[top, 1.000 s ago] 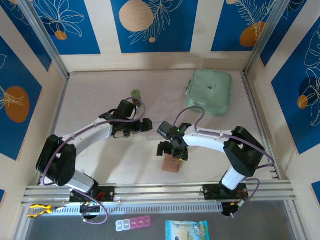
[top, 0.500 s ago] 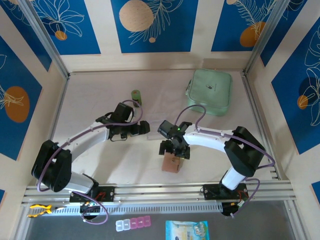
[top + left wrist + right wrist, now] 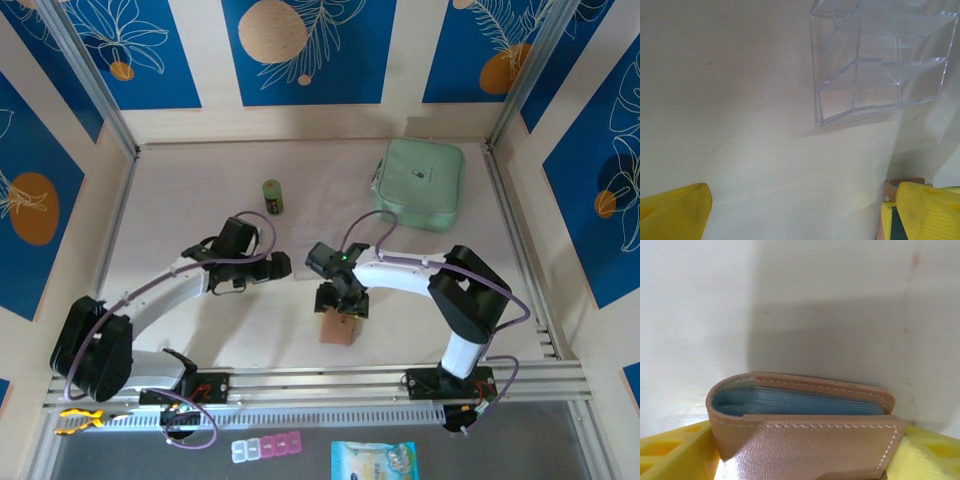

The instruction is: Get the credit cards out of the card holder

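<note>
Pulling back leftward, the left arm [image 3: 165, 292] has uncovered the green cylinder [image 3: 272, 196], which was partly hidden a second ago. Its left hand [image 3: 278, 266] gapes wide, with nothing between the fingers. The right arm [image 3: 410, 270] has swung its elbow left. The right hand [image 3: 340, 298] has edged left over the wallet [image 3: 338, 329], which has barely shifted.

Fingers [image 3: 670, 452] flank the wallet's two sides. Pressing or not, cannot tell.

The wallet lies flat at the front-middle of the desk [image 3: 200, 170], folded, with bluish layers [image 3: 800, 402] in the fold.

Desk is pale, with faint hairlines. Walls [image 3: 300, 50] are light wood with blue leaf-print panels.

Count: two arms, one mint pouch [image 3: 420, 183] far right, one wallet, one cylinder, one clear divided box [image 3: 880, 65] ahead of the left hand.
</note>
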Controlling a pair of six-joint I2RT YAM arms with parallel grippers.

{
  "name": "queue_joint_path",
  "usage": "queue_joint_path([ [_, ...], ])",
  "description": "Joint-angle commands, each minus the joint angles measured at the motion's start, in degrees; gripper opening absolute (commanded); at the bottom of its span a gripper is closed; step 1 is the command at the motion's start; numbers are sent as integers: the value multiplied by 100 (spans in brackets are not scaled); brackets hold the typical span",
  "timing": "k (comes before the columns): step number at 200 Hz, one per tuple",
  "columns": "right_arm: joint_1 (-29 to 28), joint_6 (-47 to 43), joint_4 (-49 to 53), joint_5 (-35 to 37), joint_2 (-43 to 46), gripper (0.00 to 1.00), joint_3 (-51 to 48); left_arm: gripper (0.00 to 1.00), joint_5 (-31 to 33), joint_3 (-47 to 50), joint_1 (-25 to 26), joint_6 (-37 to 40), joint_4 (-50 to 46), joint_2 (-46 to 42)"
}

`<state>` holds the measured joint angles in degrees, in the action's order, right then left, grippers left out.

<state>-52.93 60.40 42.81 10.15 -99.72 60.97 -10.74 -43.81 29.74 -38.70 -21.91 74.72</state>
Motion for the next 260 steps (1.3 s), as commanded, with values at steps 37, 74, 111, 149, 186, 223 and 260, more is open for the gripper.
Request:
queue_joint_path([
  [37,-278,-379,288,-9,-626,78,955,95,196,518,-169,-85,-206,-659],
  [74,-305,-736,507,21,-1054,76,1479,95,136,748,-179,-155,-298,-951],
  [111,-277,-989,555,-101,-1327,79,1792,95,48,932,-174,-224,-300,-1161],
  [149,-269,-976,570,-123,-1222,84,1862,93,-263,991,-170,-310,-126,-1092],
  [186,-127,-975,526,-72,-954,85,1805,92,-420,966,-162,-391,55,-936],
  [223,192,-1085,520,34,-1060,85,1957,92,-314,940,-161,-411,47,-931],
  [260,421,-1273,678,189,-1392,85,2393,92,-279,958,-163,-441,41,-941],
])
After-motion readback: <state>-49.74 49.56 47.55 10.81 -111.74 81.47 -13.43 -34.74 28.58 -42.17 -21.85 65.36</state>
